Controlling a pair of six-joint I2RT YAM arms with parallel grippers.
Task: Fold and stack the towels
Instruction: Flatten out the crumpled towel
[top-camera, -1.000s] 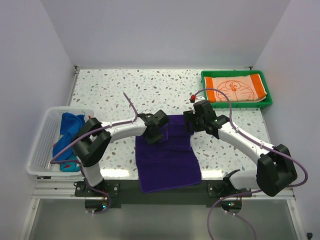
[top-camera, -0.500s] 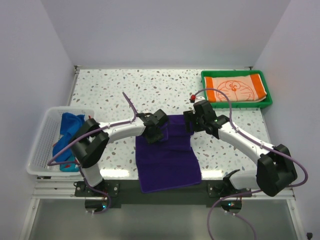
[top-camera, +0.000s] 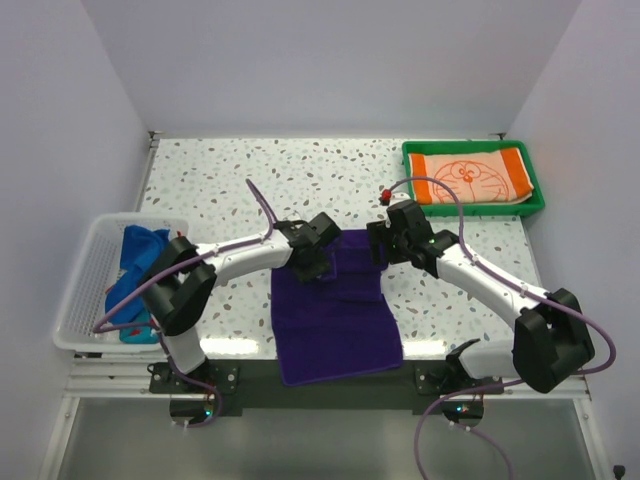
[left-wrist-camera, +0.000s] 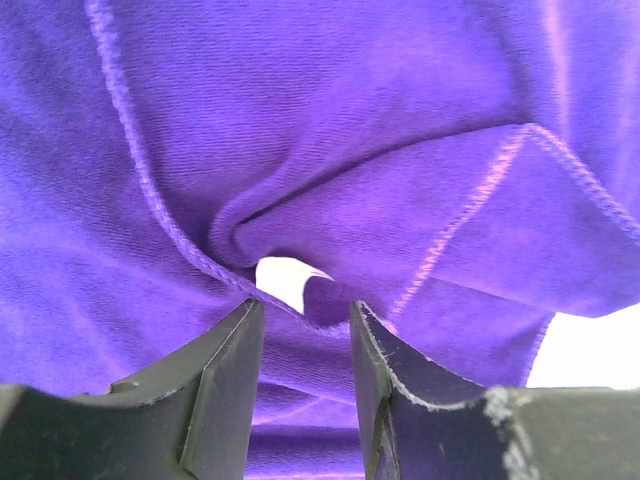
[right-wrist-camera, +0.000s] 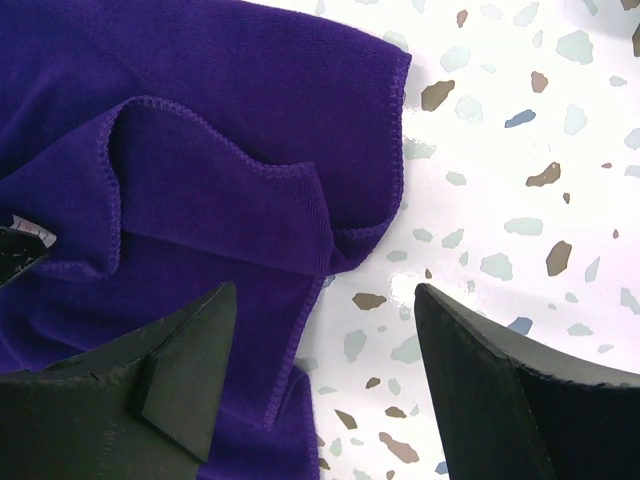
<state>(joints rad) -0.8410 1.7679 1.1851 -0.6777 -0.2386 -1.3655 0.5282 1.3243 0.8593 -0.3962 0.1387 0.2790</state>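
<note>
Inside far-right green tray (top-camera: 474, 209), orange towel (top-camera: 470, 176) with seemingly cartoon cat face

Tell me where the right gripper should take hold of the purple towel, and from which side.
Take the purple towel at its right-hand corner, where the stitched hem is rucked up off the table. Come from above on the bare-table side: the right gripper is open there, and the raised fold gives it cloth to pinch.
</note>
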